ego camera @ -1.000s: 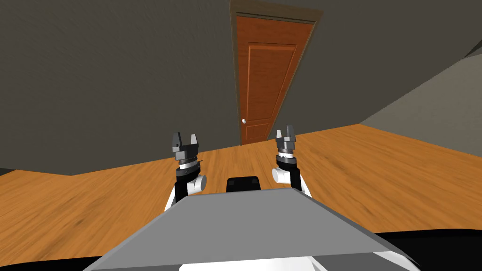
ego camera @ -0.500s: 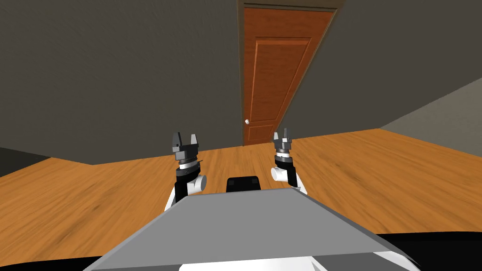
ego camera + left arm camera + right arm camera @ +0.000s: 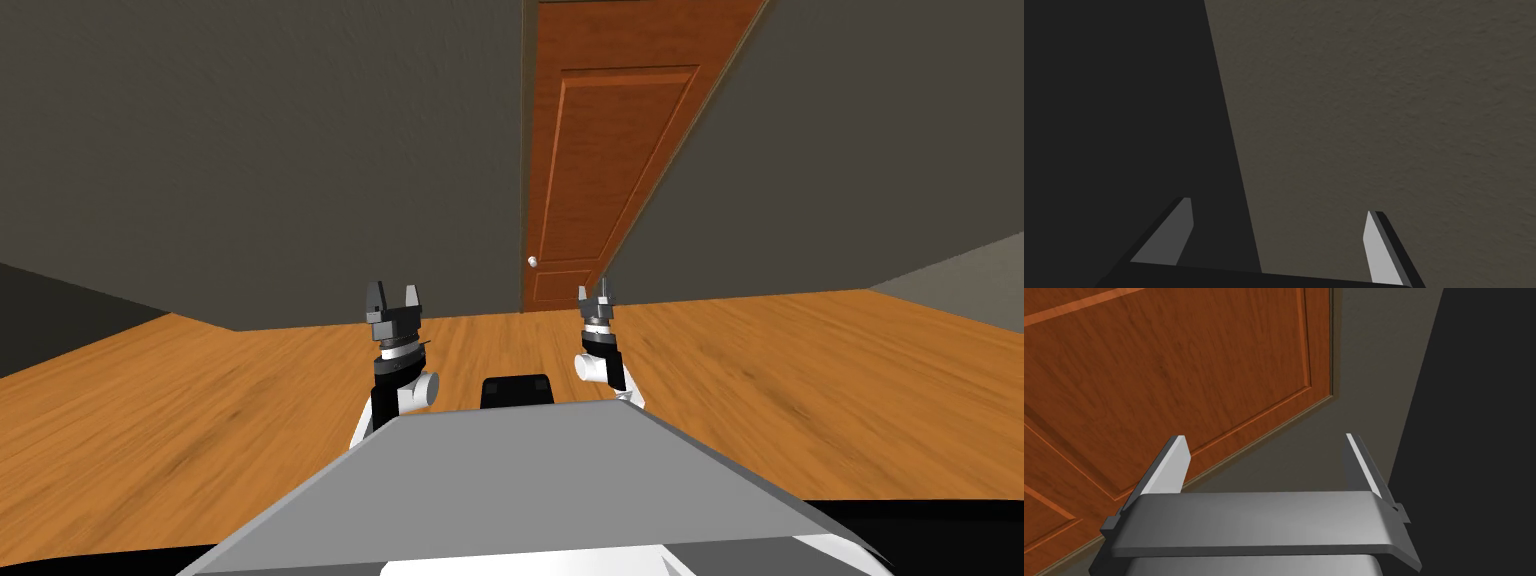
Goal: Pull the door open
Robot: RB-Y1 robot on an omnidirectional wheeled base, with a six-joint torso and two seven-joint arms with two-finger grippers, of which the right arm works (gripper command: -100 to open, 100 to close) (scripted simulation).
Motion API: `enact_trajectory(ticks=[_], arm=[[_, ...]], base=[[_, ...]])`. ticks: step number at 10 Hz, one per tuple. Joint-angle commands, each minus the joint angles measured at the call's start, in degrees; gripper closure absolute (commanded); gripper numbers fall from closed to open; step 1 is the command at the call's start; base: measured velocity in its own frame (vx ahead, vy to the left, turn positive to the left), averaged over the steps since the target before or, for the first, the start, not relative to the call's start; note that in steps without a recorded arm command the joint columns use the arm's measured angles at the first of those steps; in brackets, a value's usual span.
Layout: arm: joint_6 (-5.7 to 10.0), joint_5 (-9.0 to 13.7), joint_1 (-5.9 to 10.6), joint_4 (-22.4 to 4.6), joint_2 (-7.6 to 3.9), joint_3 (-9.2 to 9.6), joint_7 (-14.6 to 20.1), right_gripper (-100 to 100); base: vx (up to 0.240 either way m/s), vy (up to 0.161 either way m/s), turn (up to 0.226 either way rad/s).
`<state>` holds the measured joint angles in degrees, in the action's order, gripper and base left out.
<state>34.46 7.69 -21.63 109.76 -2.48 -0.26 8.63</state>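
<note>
The right gripper (image 3: 594,290) points at the closed door (image 3: 610,150), fingers spread and empty, ready for its knob (image 3: 532,261) well ahead; the left gripper (image 3: 392,292) idles, likewise released.

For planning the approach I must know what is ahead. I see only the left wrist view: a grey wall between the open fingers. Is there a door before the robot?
Observer: Yes. The head view shows a brown wooden door ahead, and it looks shut in its frame.
Operator: Where is its handle, please?
Observer: A small white round knob sits at the door's left edge.
Operator: Which tool points toward the door?
Observer: The right tool. In its wrist view the open fingers frame the door's panel and the wall beside it, and they do not touch it.
</note>
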Motion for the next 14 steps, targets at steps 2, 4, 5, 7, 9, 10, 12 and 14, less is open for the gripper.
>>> enact_trajectory(ticks=[2,4,5,7,9,10,12,14], arm=[[0.64,1.25,1.06,-3.02,-0.52,-0.68,2.79,-100],[1.03,1.99,1.79,-4.90,-0.71,-1.03,4.40,-100],[1.41,2.73,2.52,-6.79,-0.90,-1.38,6.00,-100],[2.19,4.25,4.01,-10.12,-1.26,-2.08,9.28,-100],[2.60,5.04,4.78,-12.64,-1.41,-2.45,10.98,-100],[3.01,5.83,5.56,-14.64,-1.57,-2.82,12.68,-100],[3.84,7.42,7.13,-18.02,-1.84,-3.56,16.04,-100],[4.26,8.23,7.92,-20.76,-1.95,-3.94,17.88,-100]], base=[[0.055,-0.025,0.088],[0.063,-0.028,0.128],[0.050,-0.025,0.119],[0.079,-0.040,0.180],[0.073,-0.047,0.122],[0.045,-0.032,0.114],[0.075,-0.039,0.195],[0.069,-0.045,0.144]])
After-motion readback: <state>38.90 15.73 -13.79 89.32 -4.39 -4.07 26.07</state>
